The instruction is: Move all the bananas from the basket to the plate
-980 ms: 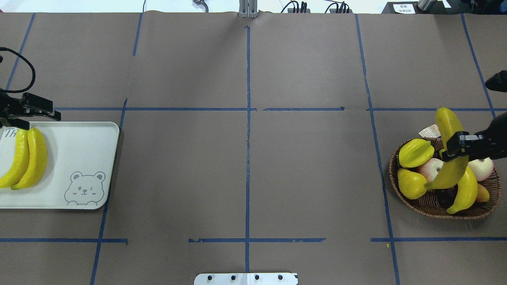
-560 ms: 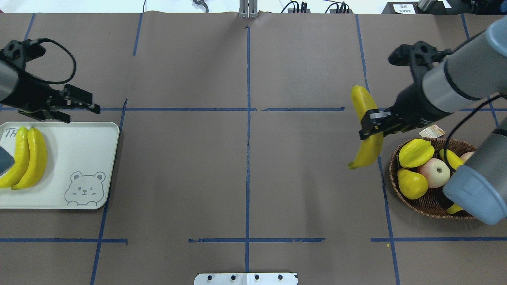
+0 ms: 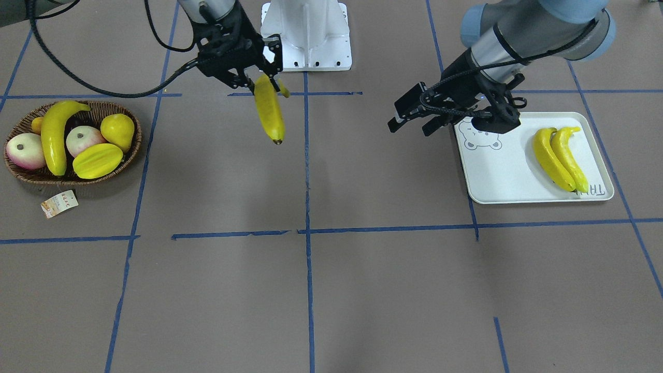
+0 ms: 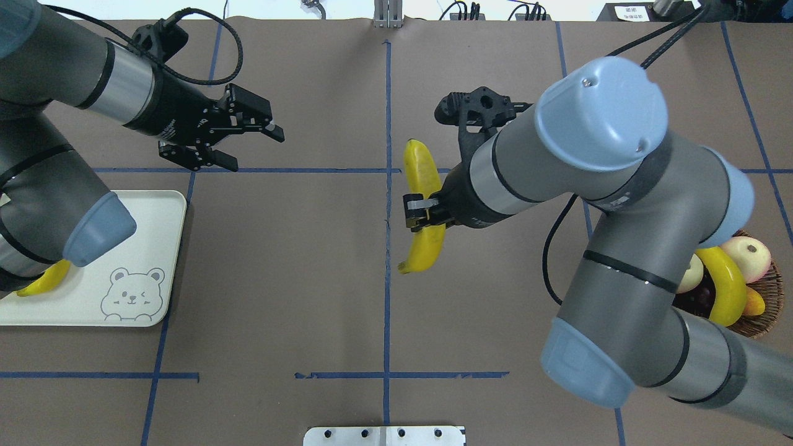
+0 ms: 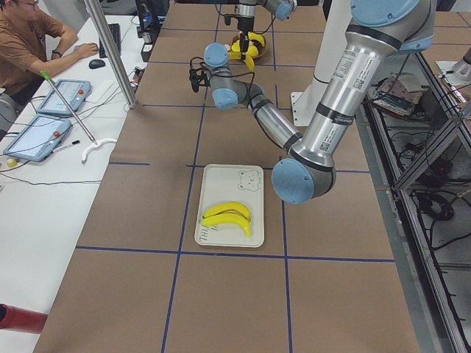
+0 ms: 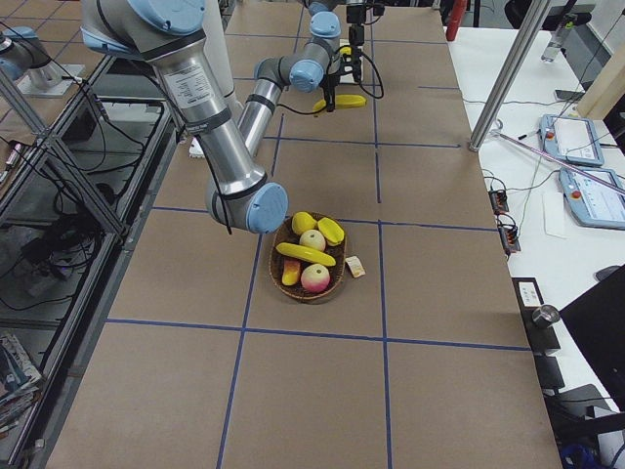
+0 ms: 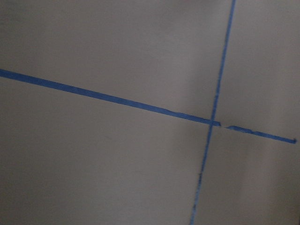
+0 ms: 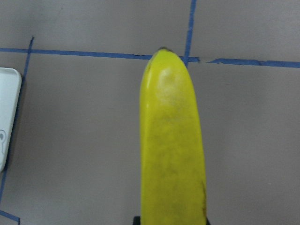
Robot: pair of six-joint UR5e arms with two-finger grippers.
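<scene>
My right gripper (image 4: 421,214) (image 3: 259,72) is shut on a banana (image 4: 424,204) (image 3: 270,109) (image 8: 171,140), held in the air over the middle of the table. My left gripper (image 4: 255,150) (image 3: 412,127) hangs open and empty, to the right of the plate (image 4: 124,248) (image 3: 497,176) in the overhead view. Two bananas (image 3: 557,153) lie side by side on the plate; my left arm hides most of them from overhead. One banana (image 3: 54,134) (image 4: 728,285) lies in the wicker basket (image 3: 132,155) (image 4: 765,322) at the table's far right.
The basket also holds a starfruit (image 3: 97,160), a yellow pear (image 3: 118,130) and two apples (image 3: 26,150). A paper tag (image 3: 59,203) lies beside it. The robot base (image 3: 311,36) sits at the table's edge. A person (image 5: 29,44) sits at a side desk.
My right arm has carried the banana leftward from over the basket to the table's middle. My left gripper has moved right, away from the plate's corner, still open.
</scene>
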